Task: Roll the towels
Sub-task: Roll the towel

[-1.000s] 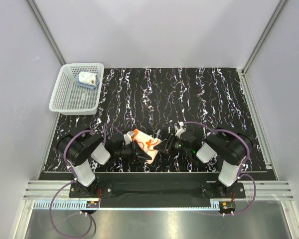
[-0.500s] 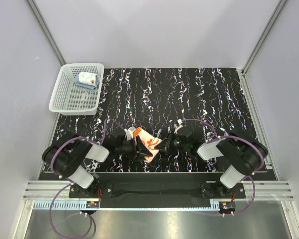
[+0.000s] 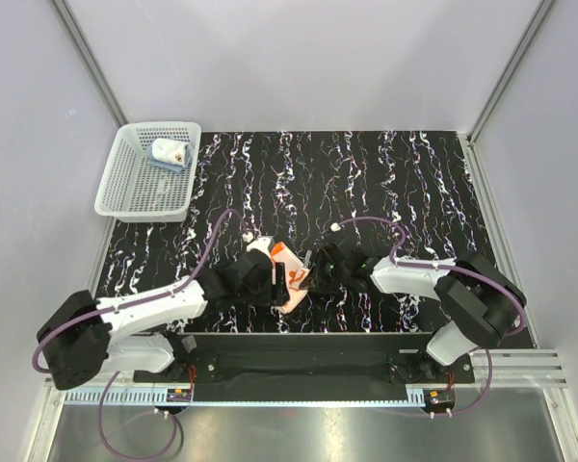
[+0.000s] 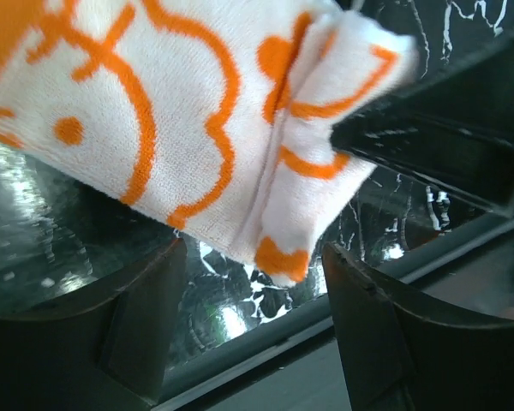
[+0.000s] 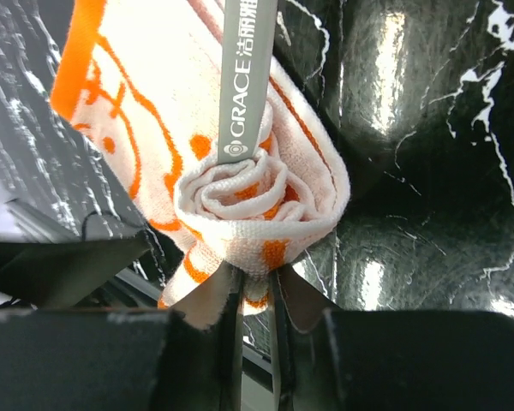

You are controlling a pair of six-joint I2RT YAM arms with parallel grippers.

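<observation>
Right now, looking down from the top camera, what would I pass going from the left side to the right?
basket → orange towel → right arm. The left arm is left out because it stretches under both the basket and the towel.

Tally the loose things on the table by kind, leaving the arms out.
Towels: 2 (orange-print towel, light blue towel in the basket)
Baskets: 1 (white basket)
Total: 3
</observation>
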